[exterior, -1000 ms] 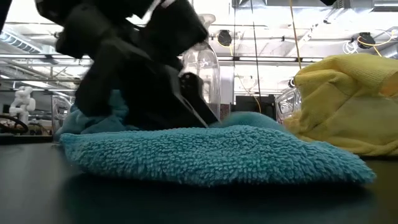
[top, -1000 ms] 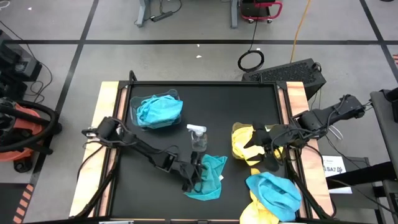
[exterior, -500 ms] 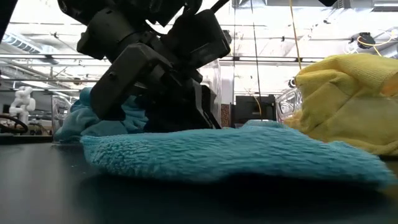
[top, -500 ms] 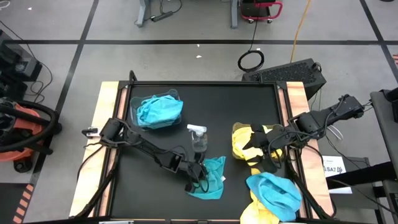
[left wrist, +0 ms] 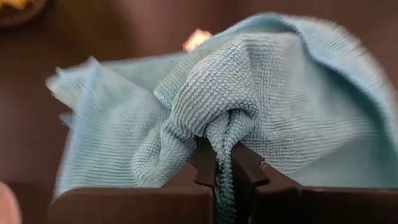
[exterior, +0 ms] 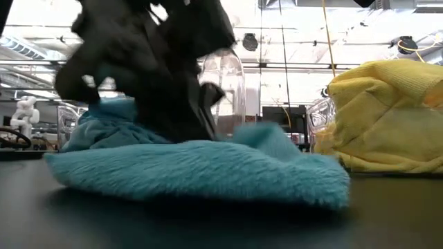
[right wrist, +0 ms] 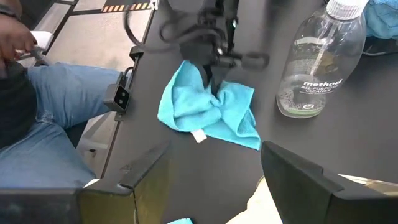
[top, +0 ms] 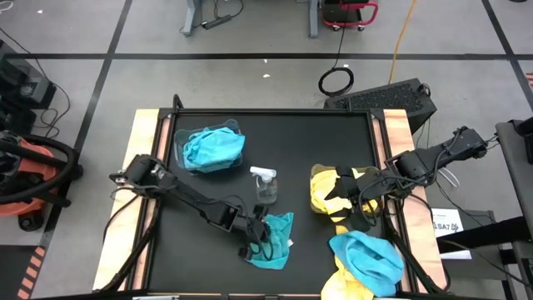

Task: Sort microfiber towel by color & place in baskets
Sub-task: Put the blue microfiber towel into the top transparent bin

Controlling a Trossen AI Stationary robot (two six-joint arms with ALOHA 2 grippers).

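A turquoise microfiber towel (top: 275, 243) lies near the table's front middle, and my left gripper (top: 260, 237) is shut on it. A clear basket (top: 233, 127) at the far left holds more turquoise towels (top: 212, 148). Yellow towels (top: 321, 188) fill a second clear basket (exterior: 320, 117) right of centre. My right gripper (top: 346, 203) hovers open above them, with nothing between its fingers (right wrist: 149, 167). A pile of turquoise and yellow towels (top: 365, 260) lies at the near right. My left gripper pinches a bunched-up fold (left wrist: 219, 124) of the turquoise towel between its two fingers (left wrist: 244, 167), left of the towel's middle. The fingers slant down from the table's left. The fold is drawn up to the fingers while the towel's outer parts (exterior: 208, 173) lie on the table.
A clear spray bottle (top: 265, 185) stands upright just beyond the held towel, between the two baskets. A seated person's legs in jeans (right wrist: 56, 106) show past the table's edge in the right wrist view. Wooden strips (top: 143, 167) border the black table top left and right.
My left gripper has shut on the turquoise towel. The towel, which lay spread flat, has been gathered up at the fingers and drawn in toward the table's left, so it now covers less of the table; its edges stay down.
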